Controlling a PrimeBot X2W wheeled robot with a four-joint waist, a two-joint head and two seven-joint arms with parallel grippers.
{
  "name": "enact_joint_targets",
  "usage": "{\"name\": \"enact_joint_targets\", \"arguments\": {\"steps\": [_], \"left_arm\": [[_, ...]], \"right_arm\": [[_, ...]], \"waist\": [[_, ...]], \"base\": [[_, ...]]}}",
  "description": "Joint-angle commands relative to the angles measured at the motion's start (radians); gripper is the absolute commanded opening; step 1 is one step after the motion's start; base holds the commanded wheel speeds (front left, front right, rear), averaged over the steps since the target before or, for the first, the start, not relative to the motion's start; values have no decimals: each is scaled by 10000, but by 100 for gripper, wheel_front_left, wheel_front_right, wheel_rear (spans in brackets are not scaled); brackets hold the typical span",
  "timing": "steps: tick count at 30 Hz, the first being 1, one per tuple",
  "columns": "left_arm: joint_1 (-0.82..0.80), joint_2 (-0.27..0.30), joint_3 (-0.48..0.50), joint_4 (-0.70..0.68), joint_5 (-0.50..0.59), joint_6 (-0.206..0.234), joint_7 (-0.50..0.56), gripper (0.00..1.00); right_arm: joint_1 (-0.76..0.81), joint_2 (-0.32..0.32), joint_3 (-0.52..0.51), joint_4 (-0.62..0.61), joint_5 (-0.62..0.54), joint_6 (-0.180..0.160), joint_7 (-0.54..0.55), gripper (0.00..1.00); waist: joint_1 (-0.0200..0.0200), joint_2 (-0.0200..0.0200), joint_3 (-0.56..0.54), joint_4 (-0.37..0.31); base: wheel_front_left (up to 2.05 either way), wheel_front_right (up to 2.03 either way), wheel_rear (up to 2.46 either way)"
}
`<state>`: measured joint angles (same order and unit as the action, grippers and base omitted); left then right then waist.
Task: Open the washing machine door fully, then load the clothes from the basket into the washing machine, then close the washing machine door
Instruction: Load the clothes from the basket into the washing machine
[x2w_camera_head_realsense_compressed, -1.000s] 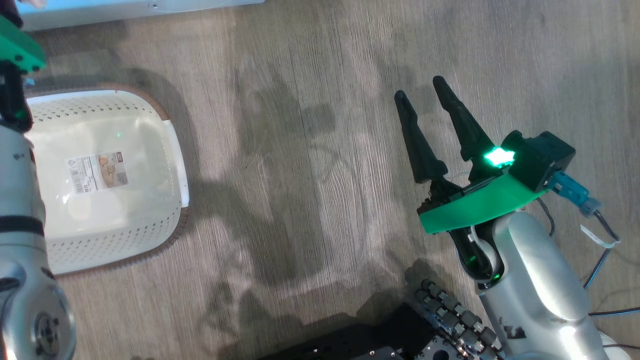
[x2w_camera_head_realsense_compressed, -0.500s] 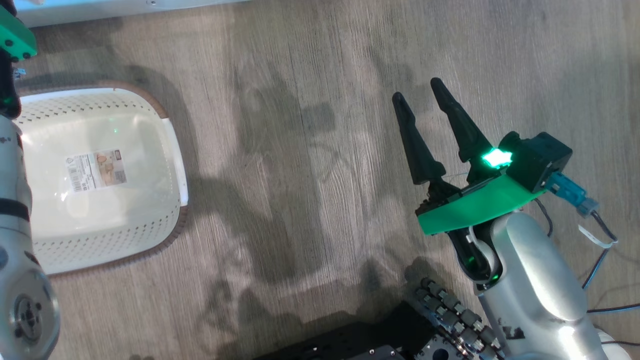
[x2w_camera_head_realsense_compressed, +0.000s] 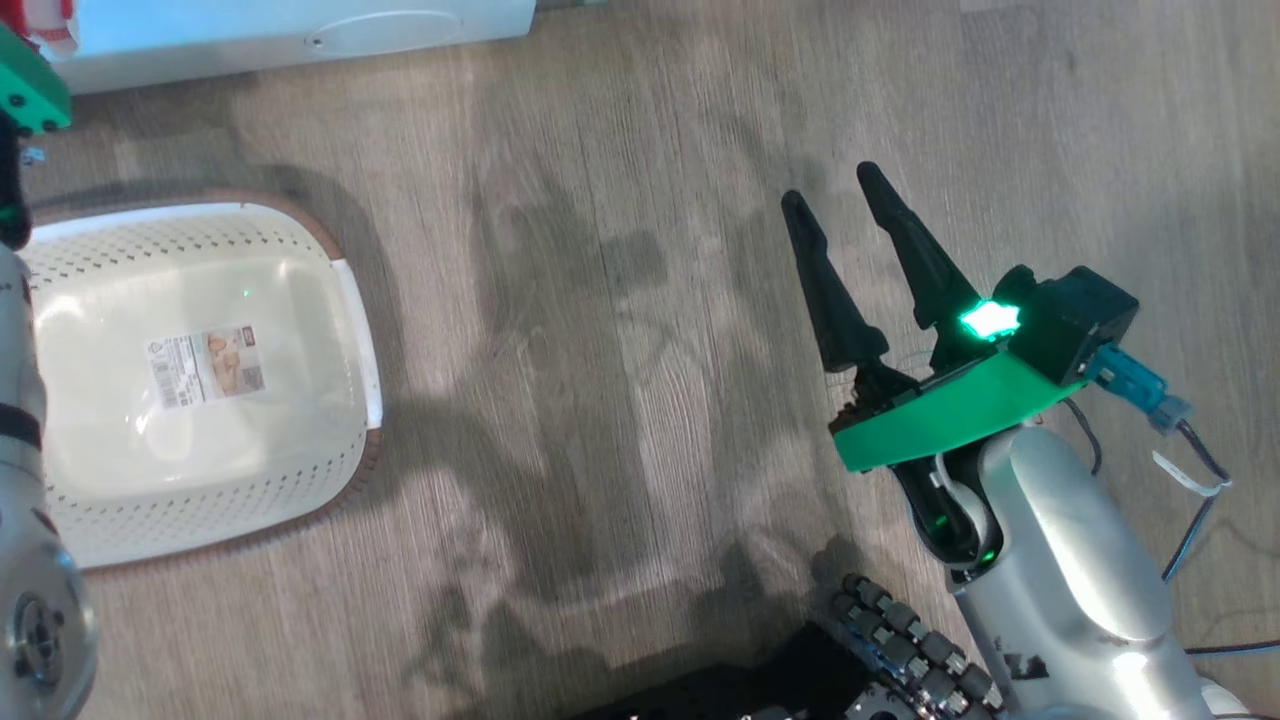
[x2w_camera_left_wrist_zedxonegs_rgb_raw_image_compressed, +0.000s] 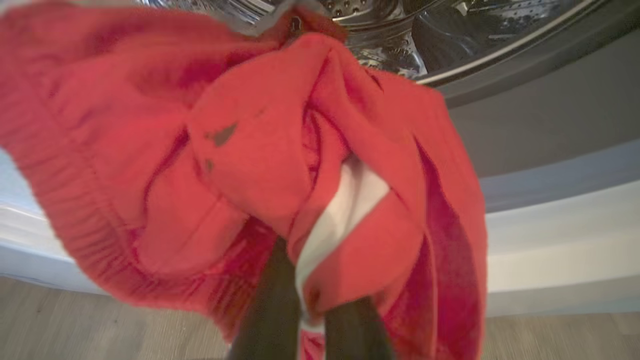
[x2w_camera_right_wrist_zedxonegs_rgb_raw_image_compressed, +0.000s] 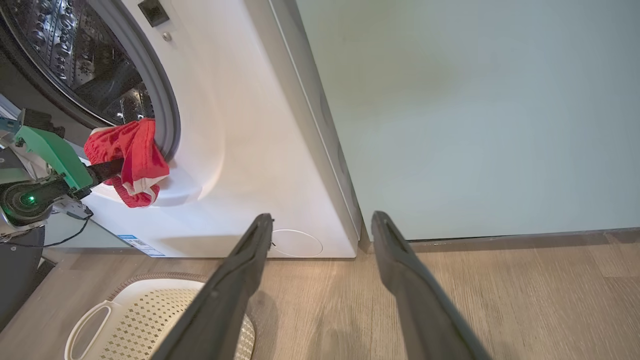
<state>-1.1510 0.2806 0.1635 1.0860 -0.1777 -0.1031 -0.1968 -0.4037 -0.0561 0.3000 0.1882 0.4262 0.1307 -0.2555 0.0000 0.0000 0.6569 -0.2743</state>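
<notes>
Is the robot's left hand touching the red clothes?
Touching. In the left wrist view the left gripper has its two dark fingers shut on the clothes, red fabric pinched between them.

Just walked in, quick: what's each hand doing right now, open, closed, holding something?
Left hand: closed, holding red clothes at the washer opening.
Right hand: open, holding nothing.
</notes>
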Motion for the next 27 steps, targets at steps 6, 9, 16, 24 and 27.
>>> {"name": "enact_joint_targets", "arguments": {"steps": [6,9,16,24,27], "left_arm": [[-652,1032,-313,-1144,111,-165,-1,0],[-1062,1381,-490,-1513,110,-210,409,0],[-2384,2360,-1244,-2428,318,-263,1657,0],[-3745,3462,-2659,-3392,349,-273,2988,0],[-4344,3976,-3237,-3789,179,-274,3344,0]], "right_arm": [[80,59,245,-360,291,0,-63,100],[72,59,274,-419,366,0,-63,100],[-36,59,423,-520,586,0,-63,100],[-168,59,677,-633,913,0,-63,100],[-218,59,778,-651,1032,0,-63,100]], "waist": [[0,0,85,-215],[0,0,331,-303],[0,0,964,-563],[0,0,1641,-1028],[0,0,1942,-1198]], "base": [[0,0,0],[0,0,0],[0,0,0],[0,0,0],[0,0,0]]}}
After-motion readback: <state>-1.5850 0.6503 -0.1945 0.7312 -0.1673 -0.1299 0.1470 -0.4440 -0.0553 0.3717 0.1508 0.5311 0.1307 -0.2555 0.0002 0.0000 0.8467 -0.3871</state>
